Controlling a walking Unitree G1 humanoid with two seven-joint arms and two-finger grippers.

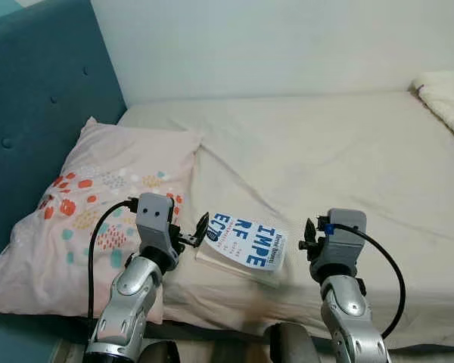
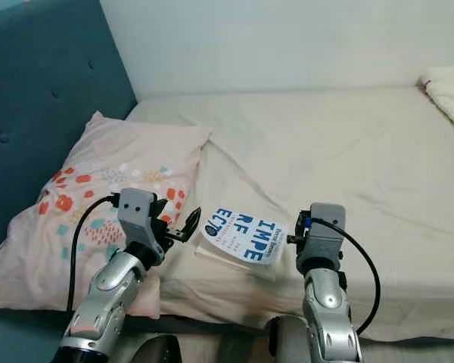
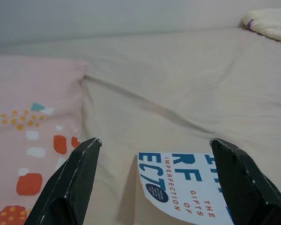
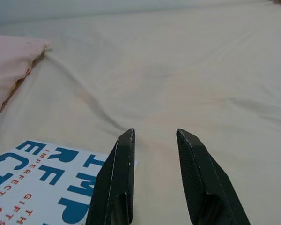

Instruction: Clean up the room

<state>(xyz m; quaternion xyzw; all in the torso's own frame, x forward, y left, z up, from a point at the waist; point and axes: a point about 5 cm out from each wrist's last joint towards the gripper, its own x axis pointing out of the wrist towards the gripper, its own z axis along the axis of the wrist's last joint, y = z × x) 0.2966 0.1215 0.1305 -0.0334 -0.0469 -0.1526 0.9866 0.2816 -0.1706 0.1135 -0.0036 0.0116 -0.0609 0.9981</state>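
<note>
The book [image 1: 245,240], white with big blue letters, lies flat on the bed [image 1: 348,151] at lower centre of the head views, near the mattress's front edge and just right of the pink pillow [image 1: 83,212] that fills the lower left. The left gripper [image 1: 199,231] hovers at the book's left corner, its fingers [image 3: 75,178] spread wide with the cover's corner between them in the wrist view, gripping nothing. The right gripper [image 4: 154,159] hangs just beside the book's right edge, its fingers a narrow gap apart over bare sheet, also empty. The step in hand looks like picking the book off the bed. Next, the left gripper likely needs to ease forward and down so one finger slides under the corner, then close. A folded blanket [image 1: 446,102] sits at far upper right.
</note>
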